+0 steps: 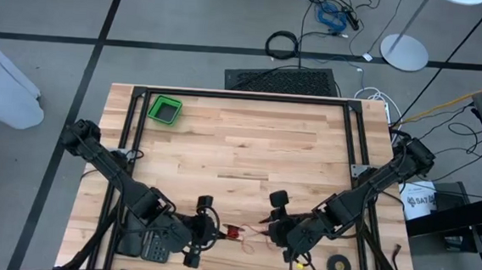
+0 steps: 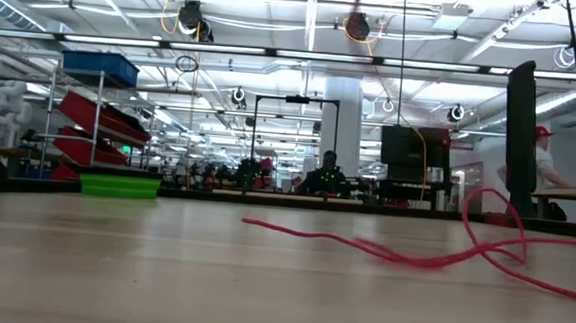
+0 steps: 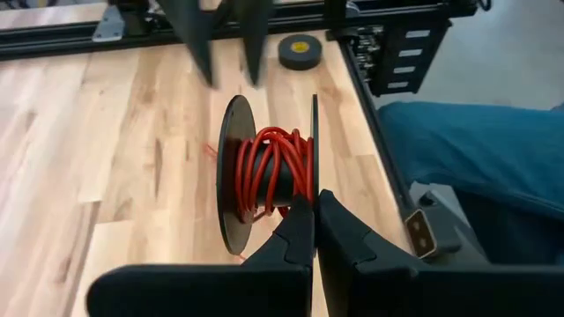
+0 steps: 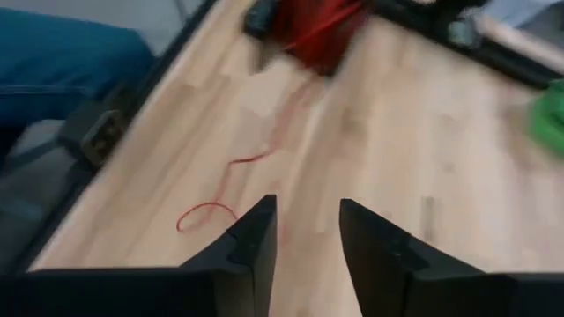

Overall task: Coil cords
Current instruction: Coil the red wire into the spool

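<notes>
At the near edge of the desk, the left claw is seen closed on the rim of a black spool, which is held upright on its edge. On the spool the red cord is wound around the hub between the two discs. A loose tail of the same cord is laid in curls across the wood toward the right claw, whose fingers are parted with nothing between them, well above the desk; the tail appears to end beside it, though the blur leaves this uncertain. A black tape ring is lying flat at the near right corner. At the far left corner a green bin is placed, well apart from both arms.
</notes>
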